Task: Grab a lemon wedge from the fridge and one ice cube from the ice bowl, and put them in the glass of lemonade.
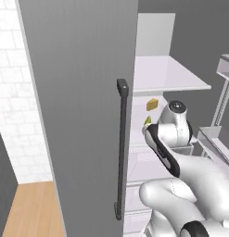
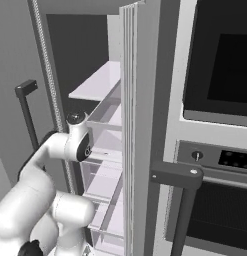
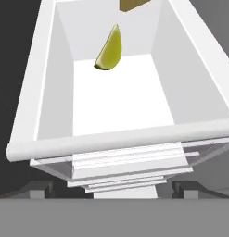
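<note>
The fridge (image 1: 79, 115) stands with its right side open, and my arm reaches into it. The lemon wedge (image 3: 109, 50), small and yellow-green, lies on the white floor of a fridge shelf (image 3: 116, 139) toward its back. In the left base view the lemon wedge (image 1: 147, 121) peeks out just behind my wrist. My gripper (image 3: 113, 190) is open and hovers in front of and above the shelf's near rim, well short of the wedge, with nothing between its fingertips (image 3: 39, 190). The ice bowl and the glass of lemonade are out of view.
A larger tan-yellow block (image 1: 152, 104) sits behind the wedge, and its edge shows in the hand view (image 3: 132, 4). The shut fridge door's dark bar handle (image 1: 121, 148) is left of my arm. The open door's edge (image 2: 140, 125) and an oven (image 2: 220, 150) stand to the right.
</note>
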Robot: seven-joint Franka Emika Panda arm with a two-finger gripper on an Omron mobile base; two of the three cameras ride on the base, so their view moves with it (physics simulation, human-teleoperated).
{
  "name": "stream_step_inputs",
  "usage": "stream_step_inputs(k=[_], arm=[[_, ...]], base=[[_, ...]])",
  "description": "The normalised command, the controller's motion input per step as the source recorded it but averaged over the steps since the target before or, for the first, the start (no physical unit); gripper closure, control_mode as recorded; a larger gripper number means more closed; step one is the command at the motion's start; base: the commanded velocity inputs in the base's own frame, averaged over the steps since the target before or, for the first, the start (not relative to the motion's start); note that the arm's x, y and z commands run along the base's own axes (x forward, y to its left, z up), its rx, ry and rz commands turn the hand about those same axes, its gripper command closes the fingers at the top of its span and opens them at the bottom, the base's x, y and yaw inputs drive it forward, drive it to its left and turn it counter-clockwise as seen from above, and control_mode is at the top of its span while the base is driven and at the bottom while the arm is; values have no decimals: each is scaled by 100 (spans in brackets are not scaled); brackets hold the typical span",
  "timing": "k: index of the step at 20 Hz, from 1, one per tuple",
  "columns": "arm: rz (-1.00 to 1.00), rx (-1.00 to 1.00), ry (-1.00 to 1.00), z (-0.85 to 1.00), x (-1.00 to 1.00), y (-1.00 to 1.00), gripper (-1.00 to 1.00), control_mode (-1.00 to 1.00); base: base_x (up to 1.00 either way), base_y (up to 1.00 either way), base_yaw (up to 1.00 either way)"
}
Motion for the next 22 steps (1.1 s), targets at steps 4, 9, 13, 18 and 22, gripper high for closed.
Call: stream_step_inputs(k=[4,9,13,18,22], arm=[[7,0,0,1,67,0,-100,-100],[1,0,0,-6,34,-1,-100,-100],[0,0,0,-31,16,0,-100,-100],[0,0,0,-22,16,-1,-100,-100],[0,0,0,-13,16,-2,-100,-100]], base=[[0,0,0],[0,0,0],[0,0,0],[0,0,0],[0,0,0]])
